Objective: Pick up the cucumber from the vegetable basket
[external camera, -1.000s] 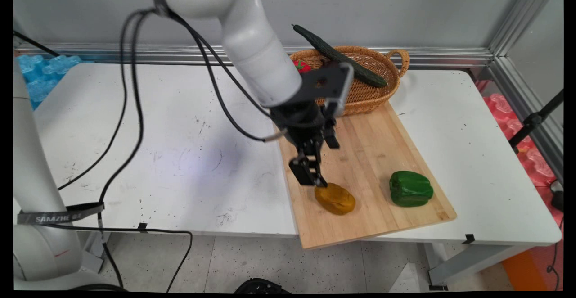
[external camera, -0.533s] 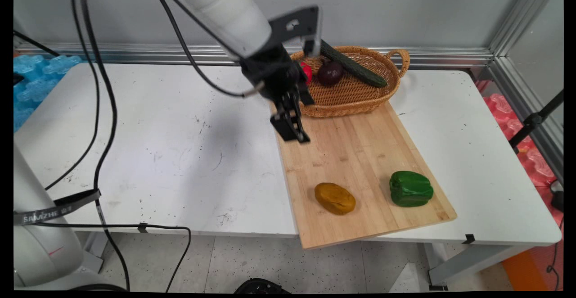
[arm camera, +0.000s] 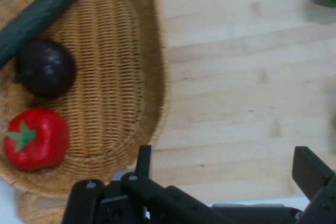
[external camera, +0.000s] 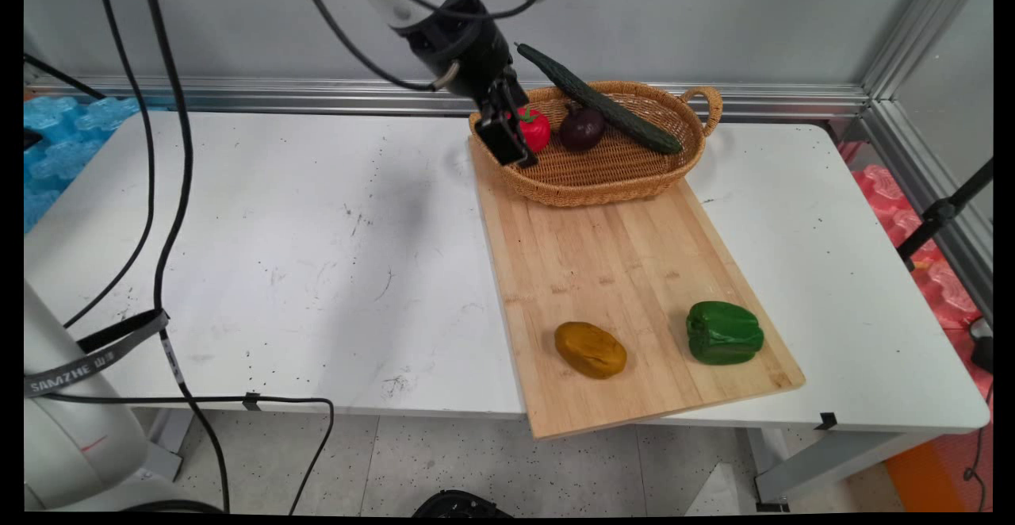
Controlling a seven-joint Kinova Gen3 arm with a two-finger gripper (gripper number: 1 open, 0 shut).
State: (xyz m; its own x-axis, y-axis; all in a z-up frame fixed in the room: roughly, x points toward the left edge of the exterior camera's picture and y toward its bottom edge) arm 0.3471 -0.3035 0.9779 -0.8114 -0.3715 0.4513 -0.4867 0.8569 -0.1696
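Woven straw makes the oval basket (external camera: 626,172), which sits at the far end of the smooth wooden board (external camera: 626,271). Inside lie a shiny red tomato (external camera: 535,128), a round dark purple fruit (external camera: 581,128) and a long bumpy cucumber (external camera: 603,101) leaning over the rim. The black claw (external camera: 507,144) hangs over the basket's left edge, fingers spread apart, holding nothing. Near the board's front lie a lumpy yellow-brown potato (external camera: 590,349) and a blocky green pepper (external camera: 723,333)
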